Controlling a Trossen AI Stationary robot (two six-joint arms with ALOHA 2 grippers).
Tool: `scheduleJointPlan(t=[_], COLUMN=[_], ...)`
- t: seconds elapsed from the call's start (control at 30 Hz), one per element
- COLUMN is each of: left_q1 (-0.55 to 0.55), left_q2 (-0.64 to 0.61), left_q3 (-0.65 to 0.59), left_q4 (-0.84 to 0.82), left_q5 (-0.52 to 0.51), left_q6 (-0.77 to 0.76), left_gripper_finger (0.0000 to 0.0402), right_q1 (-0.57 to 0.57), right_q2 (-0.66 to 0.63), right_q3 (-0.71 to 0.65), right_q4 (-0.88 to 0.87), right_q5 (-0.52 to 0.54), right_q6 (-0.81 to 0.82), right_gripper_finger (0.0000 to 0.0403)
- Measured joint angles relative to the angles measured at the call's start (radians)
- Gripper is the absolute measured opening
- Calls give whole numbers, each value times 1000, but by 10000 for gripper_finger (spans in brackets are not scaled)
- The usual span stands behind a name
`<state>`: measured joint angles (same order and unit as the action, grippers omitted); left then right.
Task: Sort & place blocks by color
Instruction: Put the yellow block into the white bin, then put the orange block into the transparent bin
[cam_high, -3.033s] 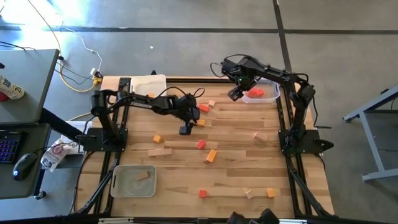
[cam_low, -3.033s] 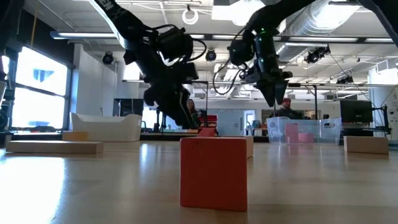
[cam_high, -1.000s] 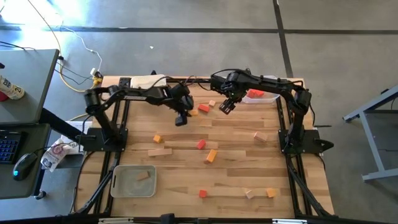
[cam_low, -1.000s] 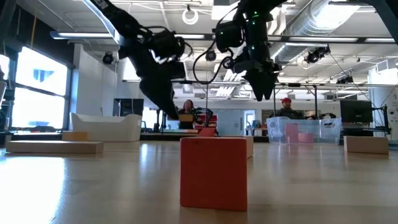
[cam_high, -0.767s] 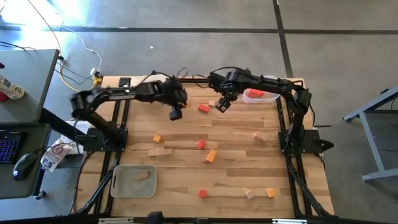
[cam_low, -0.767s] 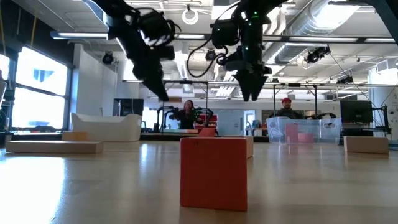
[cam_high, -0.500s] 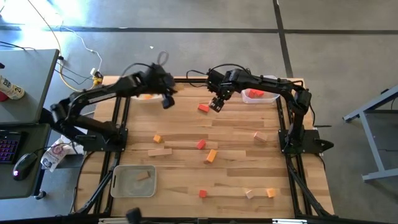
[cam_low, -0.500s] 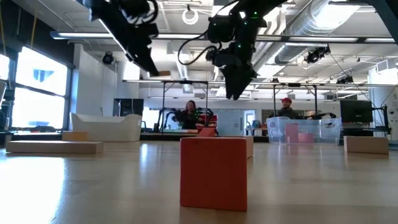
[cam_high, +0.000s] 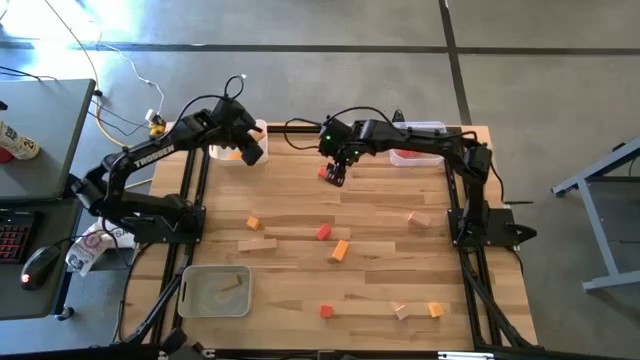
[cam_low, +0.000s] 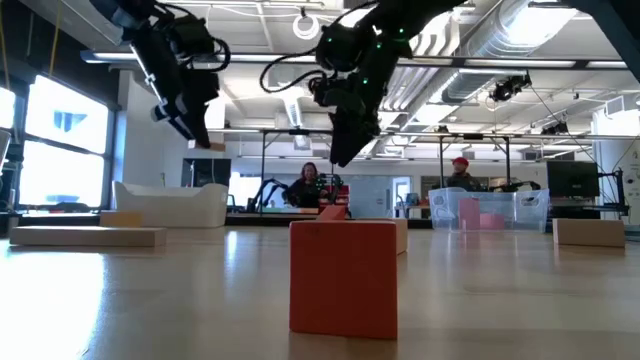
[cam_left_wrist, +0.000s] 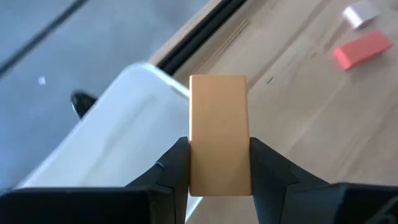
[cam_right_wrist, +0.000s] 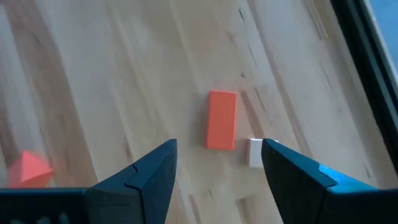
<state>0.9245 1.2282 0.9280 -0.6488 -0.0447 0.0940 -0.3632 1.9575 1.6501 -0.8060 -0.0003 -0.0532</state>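
My overhead camera looks straight down on the whole pale wooden plank table (cam_high: 380, 210). My low camera sits at tabletop height, facing level across it. Each wrist camera looks close past its fingers; both catch the same flat red block (cam_right_wrist: 221, 120).

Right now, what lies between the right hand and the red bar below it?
Nothing: in the right wrist view, only bare table separates the open right hand from the red bar.

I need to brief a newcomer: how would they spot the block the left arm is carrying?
Find the white tray at the table's far left corner. Above it hangs the left end effector, shut on an orange bar, the only block off the table.
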Motion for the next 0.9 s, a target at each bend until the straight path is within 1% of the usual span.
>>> scheduleJointPlan(t=[0.07,0.17,0.23,0.37,0.57,0.67,0.9], left_q1=[16,43,57,78,97,99,99], left_q2=[7,18,26,51,113,140,155], left_q3=[-10,-13,-13,-13,-13,-13,-13], left_q4=[5,-8,-26,-41,-39,-37,-36], left_q5=[-22,-82,-94,-94,-94,-97,-98], left_q6=[-37,-91,-115,-120,-118,-120,-120], left_gripper_finger=[100,100,105,121,124,131,175], right_q1=[-1,-1,-1,-1,-1,-1,1], right_q2=[23,56,71,100,139,151,179], right_q3=[0,0,0,0,0,0,0], right_q4=[22,41,52,77,92,107,144], right_q5=[17,17,17,14,7,7,9], right_q6=[0,2,1,0,0,-8,-8], right_gripper_finger=[220,220,220,220,220,220,220])
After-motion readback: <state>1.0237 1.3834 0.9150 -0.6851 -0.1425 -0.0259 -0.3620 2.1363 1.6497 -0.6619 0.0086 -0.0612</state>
